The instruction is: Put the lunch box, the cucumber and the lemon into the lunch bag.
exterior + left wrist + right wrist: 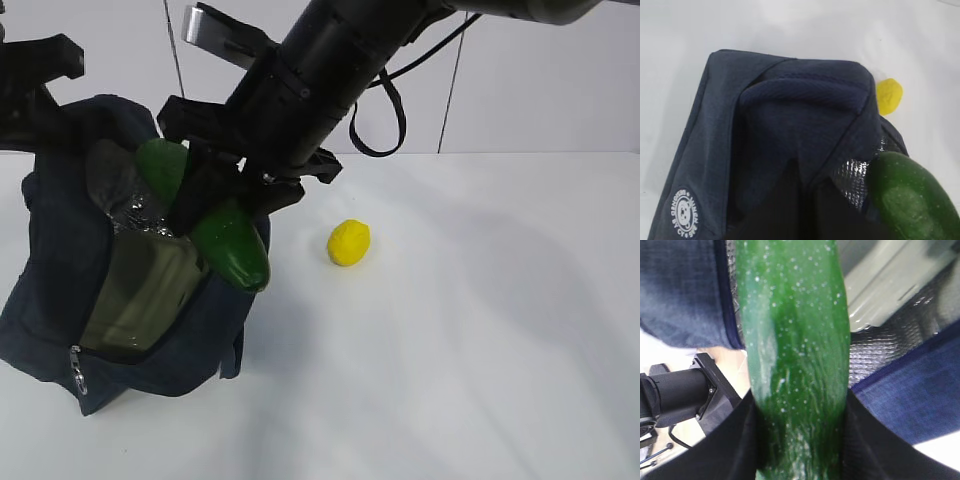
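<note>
In your exterior view, the right gripper [215,205] clamps the long dark green cucumber [232,245] over the open navy fabric lunch bag [45,290], where the clear sage-lidded lunch box [145,290] sits; the small yellow lemon [349,242] lies nearby on the white surface [480,340]. Your left wrist view shows bag, cucumber end and lemon; its fingers' state you cannot tell. Your right wrist view shows fingers [715,440] gripping the cucumber.

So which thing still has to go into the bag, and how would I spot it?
Start at the dark blue bag on the left of the white table, where the right gripper holds a cucumber at its opening. Just right of it, alone on the table, lies the lemon: small, oval, the only bright yellow thing.
</note>
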Robot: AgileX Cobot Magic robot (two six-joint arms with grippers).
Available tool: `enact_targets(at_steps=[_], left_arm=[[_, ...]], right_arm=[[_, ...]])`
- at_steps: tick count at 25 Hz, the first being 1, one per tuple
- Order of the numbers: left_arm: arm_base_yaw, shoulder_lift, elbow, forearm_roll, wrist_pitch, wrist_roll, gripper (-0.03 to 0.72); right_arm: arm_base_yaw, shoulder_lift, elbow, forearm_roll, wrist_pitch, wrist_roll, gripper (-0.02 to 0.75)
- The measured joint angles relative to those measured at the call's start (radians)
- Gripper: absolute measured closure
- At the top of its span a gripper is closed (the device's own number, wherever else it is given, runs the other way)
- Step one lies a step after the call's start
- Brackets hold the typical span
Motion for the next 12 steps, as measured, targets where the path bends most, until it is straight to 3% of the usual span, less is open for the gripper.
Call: enact_targets(at_steps=[12], left_arm=[[0.0, 0.0, 0.0, -0.06, 0.014, 0.0, 0.695]], right_arm=[[0.014, 0.028, 0.0, 0.016, -0.016, 0.008, 0.44]])
